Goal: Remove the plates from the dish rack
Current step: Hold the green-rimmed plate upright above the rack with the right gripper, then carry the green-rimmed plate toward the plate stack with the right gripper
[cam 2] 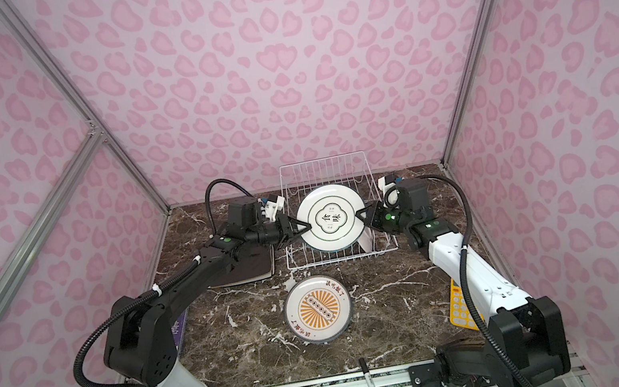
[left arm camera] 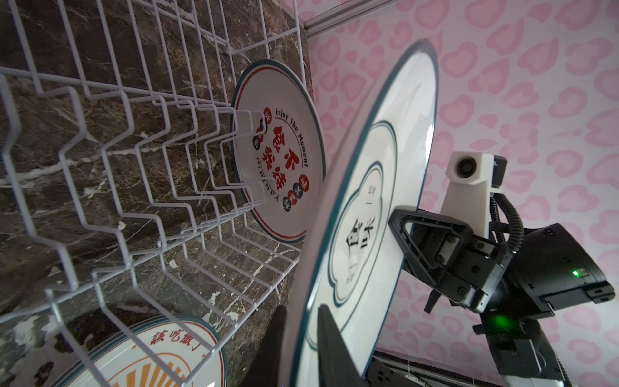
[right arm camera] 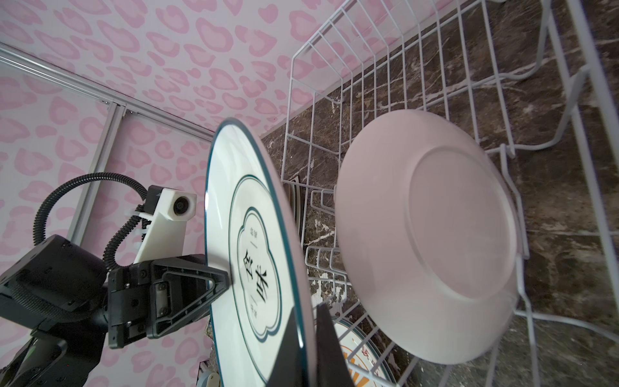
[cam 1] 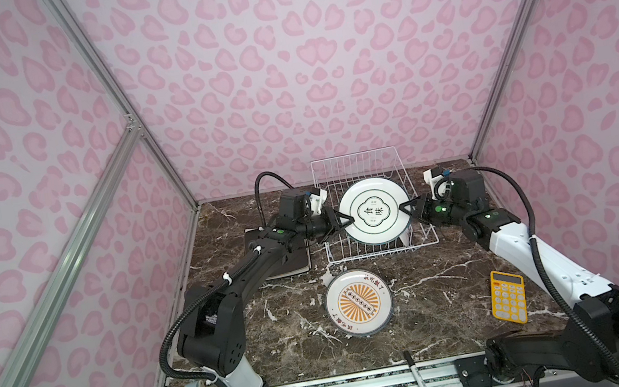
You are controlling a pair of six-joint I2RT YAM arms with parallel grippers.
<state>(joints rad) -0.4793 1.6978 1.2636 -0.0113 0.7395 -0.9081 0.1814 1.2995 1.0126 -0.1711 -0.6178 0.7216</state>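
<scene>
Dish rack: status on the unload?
Grip: right gripper shut on green-rimmed plate, left gripper still part open around opposite rim. Held over dish rack. One red-green plate stands in rack; nothing blocking.

Top views overhead (near twins), wrist views close, sharing dish rack (cam 1: 358, 165)

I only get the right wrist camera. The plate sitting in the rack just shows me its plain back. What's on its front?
Observer: In the left wrist view the racked plate has red and dark lettering, including "Enjoy The Moment".
Operator: Cool! A bit of orange peeks through. What's that?
Observer: Both top views show an orange sunburst plate lying flat in front of the dish rack.
Operator: Anything that isn't a plate?
Observer: A yellow calculator, at the right in a top view.
</scene>
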